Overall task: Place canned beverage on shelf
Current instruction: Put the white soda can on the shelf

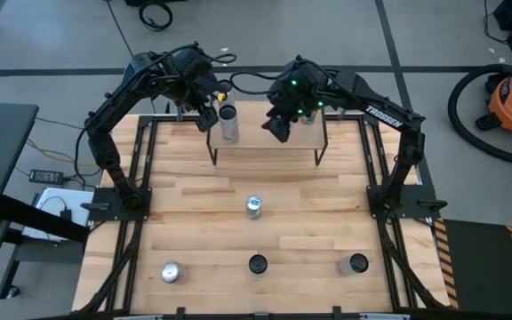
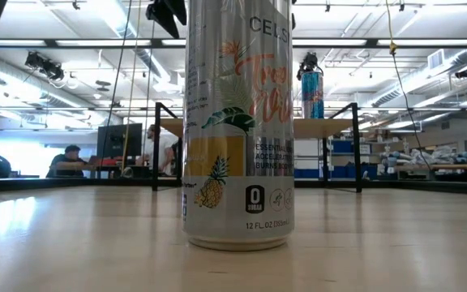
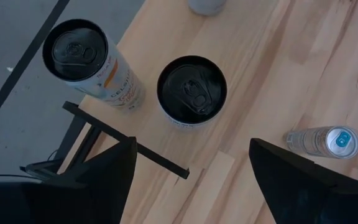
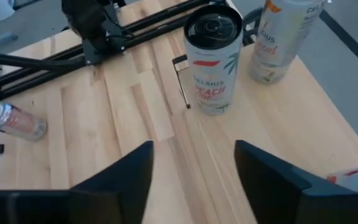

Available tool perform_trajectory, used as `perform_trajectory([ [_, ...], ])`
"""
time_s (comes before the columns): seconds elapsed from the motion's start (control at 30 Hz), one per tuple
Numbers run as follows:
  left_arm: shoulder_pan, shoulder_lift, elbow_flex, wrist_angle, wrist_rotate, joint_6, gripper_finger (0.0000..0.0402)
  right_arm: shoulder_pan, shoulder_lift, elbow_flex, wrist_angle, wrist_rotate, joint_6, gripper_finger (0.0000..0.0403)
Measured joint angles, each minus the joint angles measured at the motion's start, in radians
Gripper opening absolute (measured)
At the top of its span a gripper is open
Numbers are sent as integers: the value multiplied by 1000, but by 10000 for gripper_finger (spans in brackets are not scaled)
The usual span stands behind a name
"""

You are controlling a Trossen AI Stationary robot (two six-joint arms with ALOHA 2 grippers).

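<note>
The shelf [image 1: 265, 142], a light plank on thin black legs, stands at the table's far side. A slim can [image 1: 229, 123] stands on its left part. In the left wrist view two black-topped cans [image 3: 79, 53] [image 3: 191, 87] stand there. My left gripper [image 1: 210, 114] [image 3: 191, 146] hovers open and empty above them. My right gripper [image 1: 278, 129] [image 4: 194, 149] hovers open and empty over the shelf's middle, facing a Celsius can [image 4: 213, 59]. The low view shows another can [image 2: 312, 93] standing on the shelf.
Several cans stand on the table nearer me: one with a blue top at the middle [image 1: 254, 206], and three along the near edge [image 1: 170, 272] [image 1: 257, 264] [image 1: 356, 264], the middle one of which fills the low view. People sit in the room beyond the table [image 2: 71, 161].
</note>
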Motion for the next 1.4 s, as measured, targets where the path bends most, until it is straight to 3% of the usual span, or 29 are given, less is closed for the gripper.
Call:
perform_trajectory([
  [0.27,0,0,0,0,0,-1,313,1,0,0,-45,22,-1,349],
  [0.43,0,0,0,0,0,-1,313,1,0,0,-22,26,1,387],
  [0.6,0,0,0,0,0,-1,313,1,0,0,45,49,-13,397],
  [0.8,0,0,0,0,0,3,313,1,0,0,269,87,-85,396],
  [1.03,13,0,0,0,-24,20,313,-3,0,0,498,54,-118,396],
  [1.4,114,-6,-1,0,-33,-8,313,-48,0,-63,493,9,-302,395],
])
